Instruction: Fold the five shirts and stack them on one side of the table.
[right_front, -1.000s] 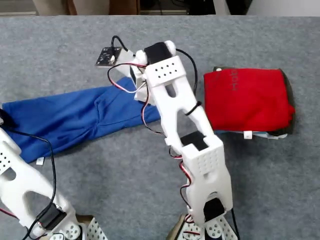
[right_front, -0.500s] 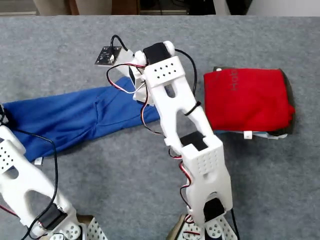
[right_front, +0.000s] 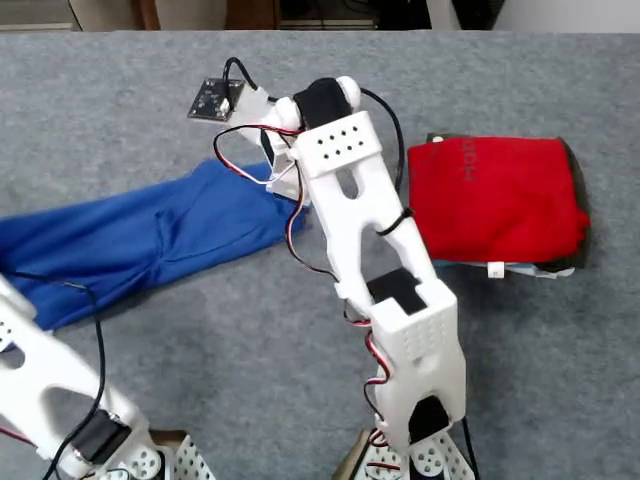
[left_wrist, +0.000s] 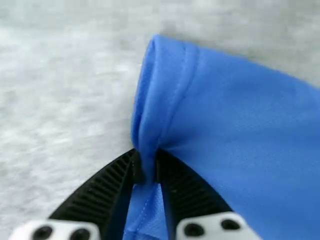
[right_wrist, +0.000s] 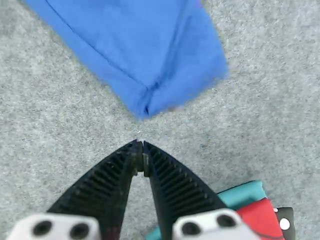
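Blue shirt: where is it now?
High view: the blue shirt lies across the table's left half, left of the red shirt, one end in the left gripper.

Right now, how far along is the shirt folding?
Done: a folded red shirt tops a stack of others. In hand: the left end effector pinches the blue shirt; the right end effector is shut, empty, just off its end. Left: the blue shirt lies long, unfolded, apart from the stack.

Plain blue shirt (right_front: 150, 240); red shirt (right_front: 495, 200); teal shirt (right_wrist: 240, 192); flecked grey tabletop (right_front: 250, 350); ribbed black left hand (left_wrist: 145, 167) and right hand (right_wrist: 140, 150).
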